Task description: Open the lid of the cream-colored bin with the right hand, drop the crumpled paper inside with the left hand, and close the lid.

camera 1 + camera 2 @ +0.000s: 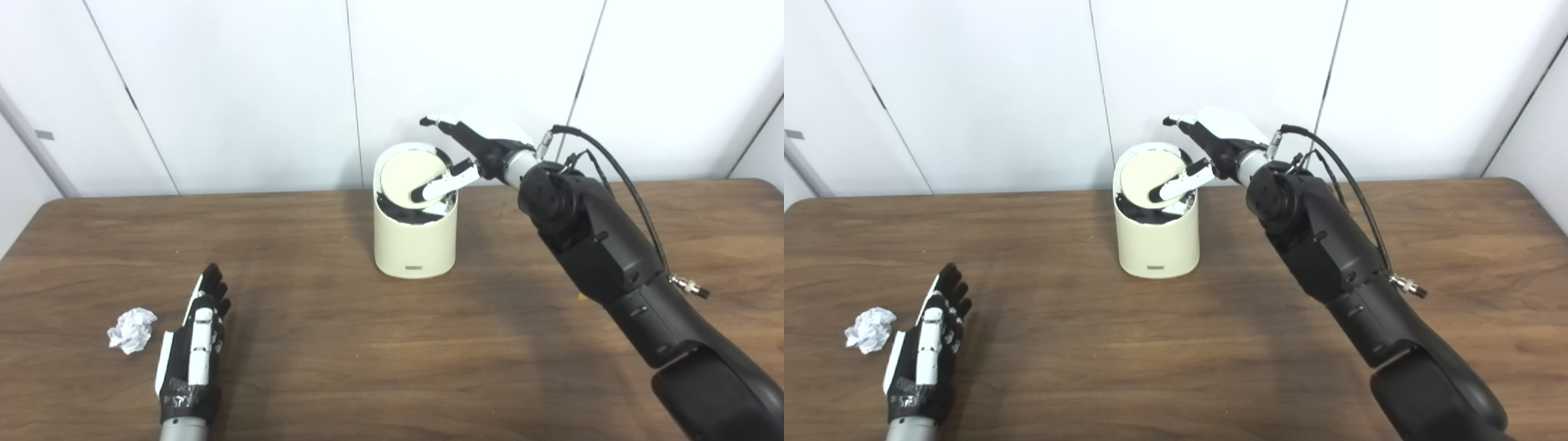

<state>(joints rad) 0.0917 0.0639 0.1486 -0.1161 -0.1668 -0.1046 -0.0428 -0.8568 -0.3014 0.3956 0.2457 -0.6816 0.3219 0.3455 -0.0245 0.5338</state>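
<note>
- My right hand (468, 153) is up at the top of the cream-colored bin (415, 245), fingers spread apart, not clamped on anything. One finger (444, 184) lies across the round lid (410, 177); the rest stick out above the bin's rim toward 11 o'clock.
- The lid's tilted, and there's a dark gap showing along its lower edge at about 6 o'clock.
- The bin stands upright toward the back of the wooden table (392, 343), pretty much dead center.
- My left hand (195, 340) lies flat on the table way down at 8 o'clock from the bin, fingers straight, holding nothing.
- The crumpled paper (131, 329) sits on the table just beside that hand, at its 9 o'clock, not touching it.
</note>
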